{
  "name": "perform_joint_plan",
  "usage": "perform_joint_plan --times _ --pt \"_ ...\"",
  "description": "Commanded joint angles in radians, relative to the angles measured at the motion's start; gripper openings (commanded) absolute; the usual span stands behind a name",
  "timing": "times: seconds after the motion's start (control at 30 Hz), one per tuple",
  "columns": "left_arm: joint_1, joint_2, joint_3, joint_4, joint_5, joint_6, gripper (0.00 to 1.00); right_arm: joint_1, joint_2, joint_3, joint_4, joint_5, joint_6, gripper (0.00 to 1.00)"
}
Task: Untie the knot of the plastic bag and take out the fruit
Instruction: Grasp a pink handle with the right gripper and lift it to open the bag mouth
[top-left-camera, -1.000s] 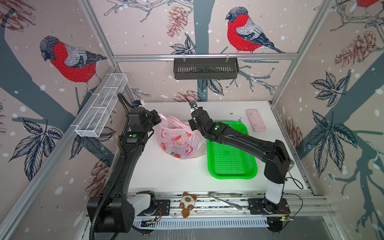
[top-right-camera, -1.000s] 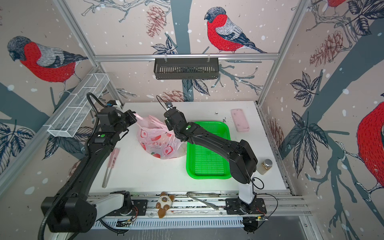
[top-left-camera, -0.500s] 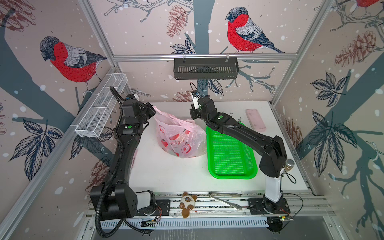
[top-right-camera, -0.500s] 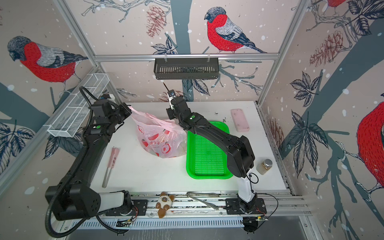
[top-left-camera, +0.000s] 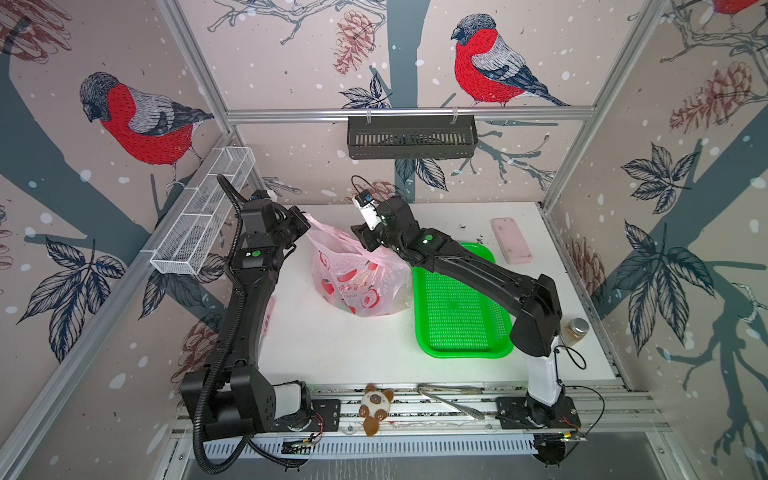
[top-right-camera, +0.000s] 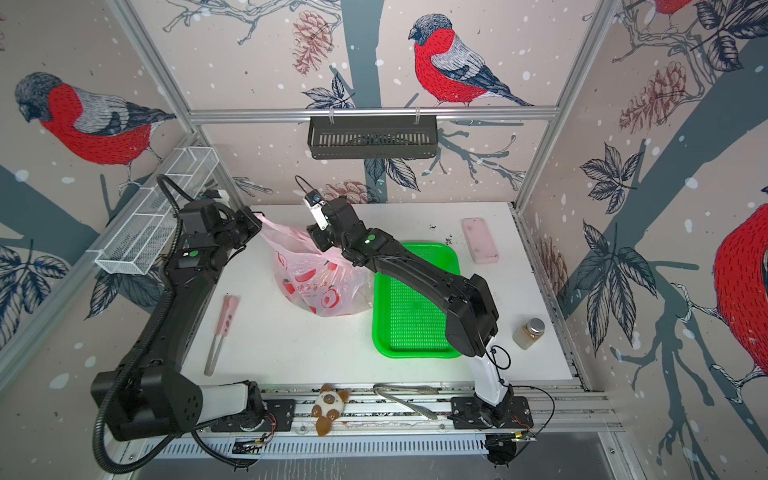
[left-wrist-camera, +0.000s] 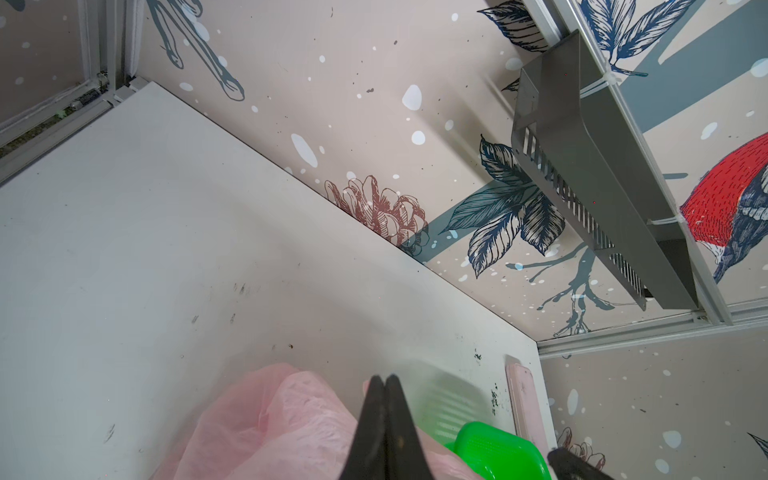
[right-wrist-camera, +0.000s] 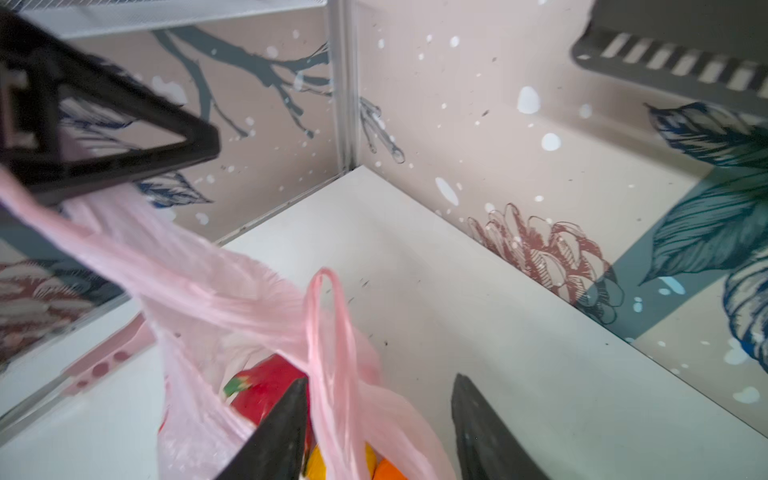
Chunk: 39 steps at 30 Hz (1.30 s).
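1. Two handles of the plastic bag (top-left-camera: 361, 282) lie apart. One is drawn taut up to the left end effector (top-left-camera: 302, 223). The other, a free loop handle (right-wrist-camera: 328, 316), stands slack over the bag's mouth.
2. No knot shows in any view, so the untying step is judged complete or very nearly so.
3. Left end effector: clenched on the taut strip of bag plastic, jaws pressed together in the left wrist view.
4. Right end effector (right-wrist-camera: 382, 378): released, jaws well apart above the mouth. The free loop lies beside one finger and is not gripped.
5. Fruit (right-wrist-camera: 266, 386): all inside the bag, none taken out yet. Through the open mouth a glossy red piece with a green tip shows, with a yellow piece (right-wrist-camera: 318, 463) and an orange piece (right-wrist-camera: 386, 469) next to it.
6. The bag sits on the white surface (top-left-camera: 332, 345), its side touching the green basket (top-left-camera: 457, 328), which holds nothing.
7. Outstanding, in my judgement: widen the mouth, then lift out each fruit.
8. Materials:
   - The bag is thin, translucent, crinkled pink film with red apple prints, bunched to a cord where it is pulled.
   - The basket is rigid perforated plastic, rectangular with rounded corners.
   - The surface is matt and lightly scuffed.
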Motion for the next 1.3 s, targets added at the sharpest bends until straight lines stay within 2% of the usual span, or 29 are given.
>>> perform_joint_plan --times 0.0,0.37,0.53,0.6,0.7,0.8,0.97,1.17,1.27 --pt "0.003 -0.015 -0.01 0.023 0.021 -0.002 0.0 0.01 -0.003 -0.004 -0.055 -0.038 -0.044 0.63" --pt "0.003 -0.033 -0.05 0.04 0.03 -0.005 0.0 0.017 0.122 0.096 -0.159 -0.009 -0.081 0.65" --pt "0.003 -0.039 -0.066 0.045 0.031 -0.006 0.0 0.009 0.182 0.149 -0.18 0.021 -0.075 0.59" --pt "0.003 -0.038 -0.068 0.045 0.028 -0.004 0.0 0.006 0.188 0.15 -0.174 0.034 -0.066 0.55" --pt "0.003 -0.036 -0.067 0.046 0.026 -0.003 0.0 0.003 0.182 0.15 -0.17 0.051 -0.047 0.32" --pt "0.003 -0.031 -0.067 0.052 0.018 -0.002 0.0 -0.003 0.152 0.13 -0.158 0.065 -0.027 0.15" --pt "0.009 -0.005 -0.055 0.071 0.001 -0.007 0.0 -0.016 0.031 0.001 -0.048 0.091 0.005 0.07" --pt "0.04 0.046 0.0 0.107 0.042 -0.049 0.0 -0.066 -0.066 -0.097 0.083 0.067 0.033 0.04" --pt "0.053 0.064 0.029 0.116 0.059 -0.065 0.0 -0.099 -0.061 -0.087 0.116 0.025 0.043 0.04"
